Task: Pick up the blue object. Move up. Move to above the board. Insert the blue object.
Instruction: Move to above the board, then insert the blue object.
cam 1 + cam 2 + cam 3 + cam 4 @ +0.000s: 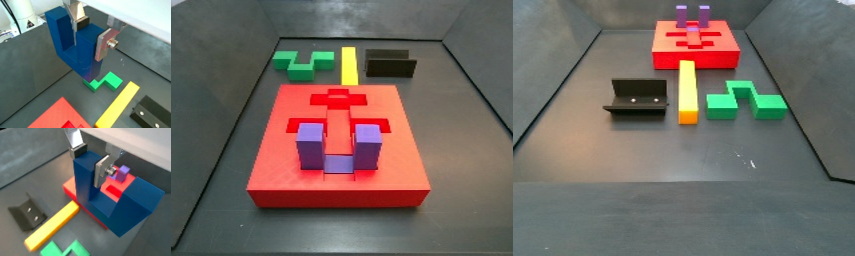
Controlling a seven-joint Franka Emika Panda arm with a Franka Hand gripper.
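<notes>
The gripper holds one prong of the dark blue U-shaped block tight, high above the floor (side views miss it). Carry it level over the big red board, then lower slowly.

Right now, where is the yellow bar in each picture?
Wrist view: the yellow bar lies on the floor beside the green block, past the gripper gripping the blue object.
Wrist view: yellow bar between green block and fixture.
Side view: at the back, between green block and fixture.
Side view: mid-floor, same neighbours; gripper unseen in both side views.
Shared landmark: the green block.
</notes>
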